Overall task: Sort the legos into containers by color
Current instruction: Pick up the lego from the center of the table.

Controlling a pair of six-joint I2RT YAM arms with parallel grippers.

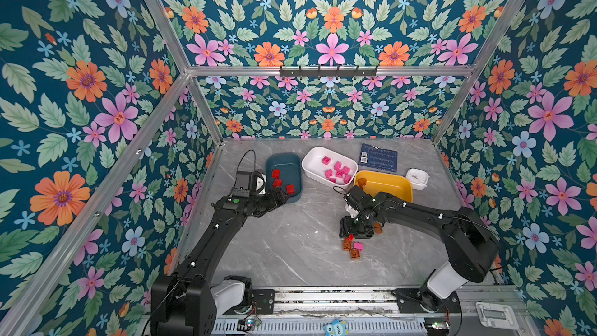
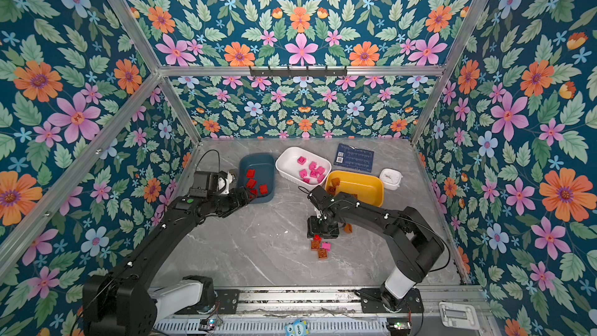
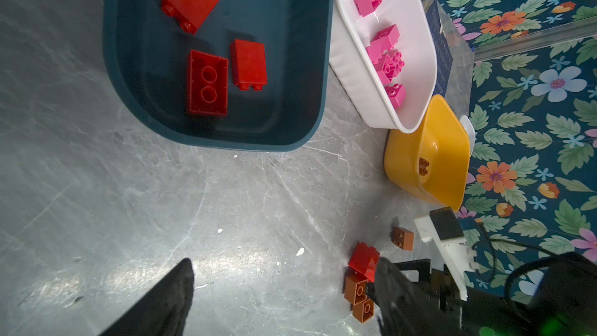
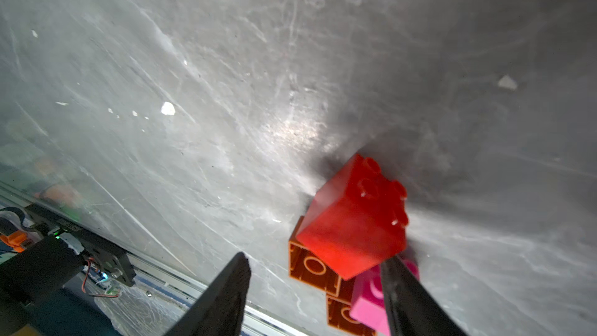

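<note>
We judge sorting mostly done: dark teal plastic bin [image 1: 290,164], white ribbed bin [image 1: 311,164] and yellow bin [image 1: 387,185] at 11–1 o'clock hold colour-matched studded bricks [image 1: 339,172], loose bricks [image 1: 355,254] lie unsorted at 5 o'clock, left gripper [image 3: 284,263] and right gripper [image 4: 313,258] both released.

The left arm [image 1: 206,247] is reaching forward, its hand [image 1: 280,196] hovering at the near rim of the dark teal bin [image 1: 292,169], fingers spread wide and empty. The right arm [image 1: 420,214] is bending down well to that bin's right, its hand [image 1: 355,235] pointing downward, fingers partly apart.
</note>
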